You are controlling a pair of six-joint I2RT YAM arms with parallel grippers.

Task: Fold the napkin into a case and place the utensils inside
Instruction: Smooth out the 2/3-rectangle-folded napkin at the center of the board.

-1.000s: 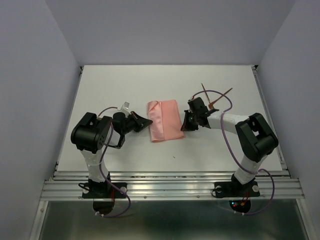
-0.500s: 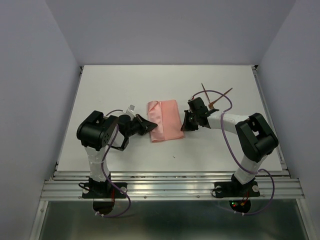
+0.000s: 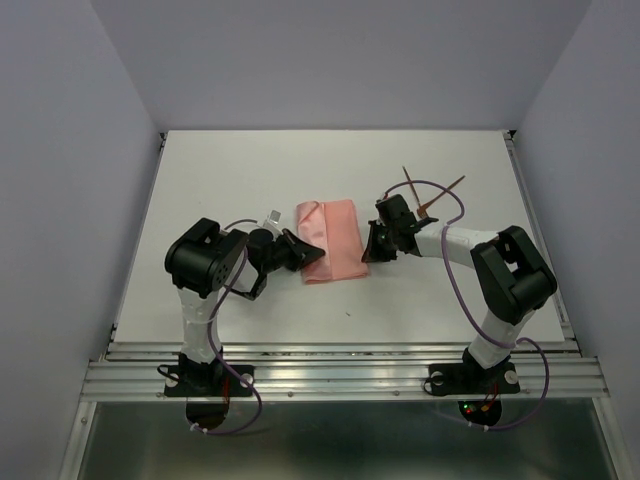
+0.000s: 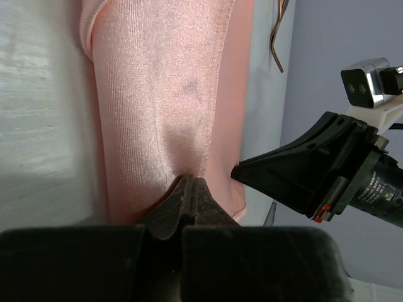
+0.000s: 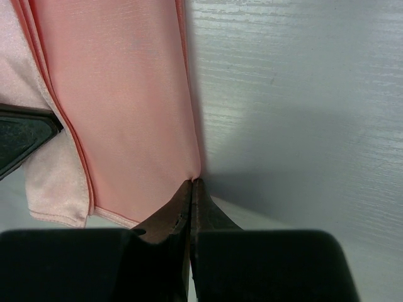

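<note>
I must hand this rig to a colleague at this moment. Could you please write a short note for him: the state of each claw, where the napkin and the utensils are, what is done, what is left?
The left claw is shut, tips resting on the napkin; whether it pinches cloth is unclear.
The right claw is shut, tips at the napkin's right edge.
The napkin lies mid-table, folded to a flat oblong with layered edges.
The utensils lie in a V beyond the right arm, apart from the cloth.
Done: first folds.
Left: finish the case, put the utensils in.
</note>
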